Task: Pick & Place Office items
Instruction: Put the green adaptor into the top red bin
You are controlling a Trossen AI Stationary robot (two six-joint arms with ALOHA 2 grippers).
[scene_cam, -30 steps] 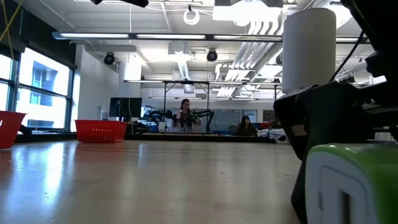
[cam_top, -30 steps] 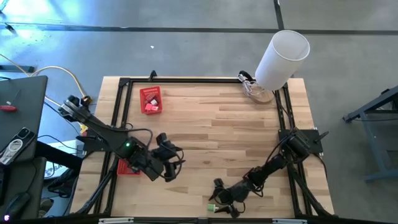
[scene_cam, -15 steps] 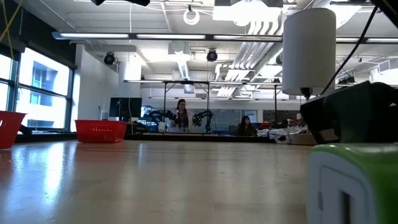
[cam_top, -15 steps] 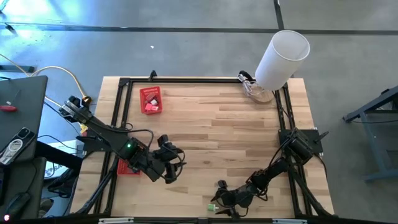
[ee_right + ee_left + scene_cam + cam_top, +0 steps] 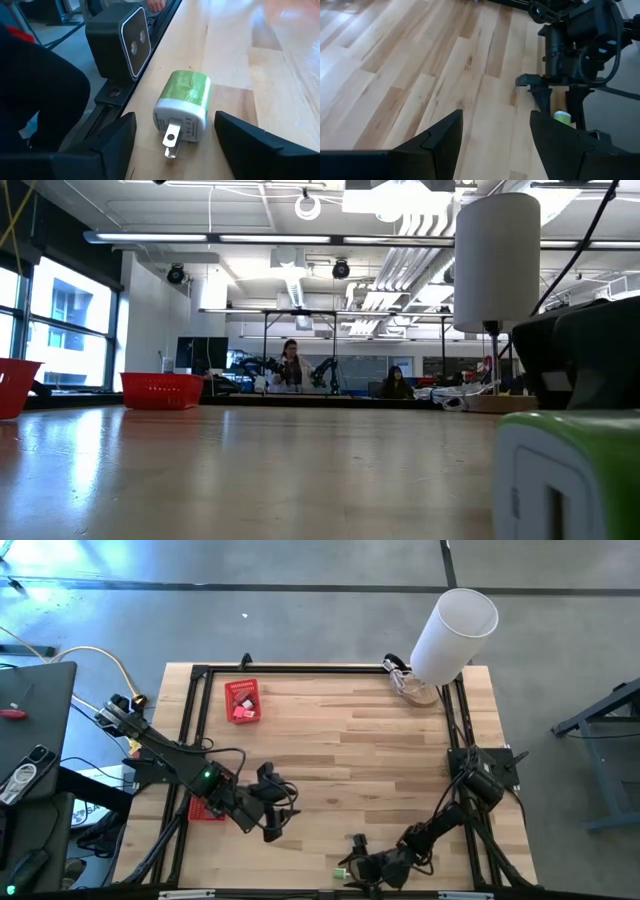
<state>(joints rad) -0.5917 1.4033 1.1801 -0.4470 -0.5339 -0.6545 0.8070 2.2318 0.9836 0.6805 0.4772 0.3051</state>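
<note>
Overhead camera straight down on table (image 5: 330, 750), low camera level at tabletop, both sharing green charger (image 5: 570, 475)

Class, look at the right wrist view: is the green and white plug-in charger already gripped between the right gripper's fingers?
No. The green and white plug-in charger lies on the wooden table, in the gap between the open right gripper's fingers, touching neither.

Wooden counter (image 5: 250, 470) runs level across the bottom. Green-and-white plug adapter (image 5: 570, 475) sits huge at the near right, cut off by the edge. Dark arm housing (image 5: 585, 360) just behind and above it. White cylinder (image 5: 497, 260) stands upright farther back on the right. Red mesh basket (image 5: 162, 390) far left; second red basket (image 5: 15, 387) clipped at the left edge. Person (image 5: 291, 365) standing in the room beyond.
</note>
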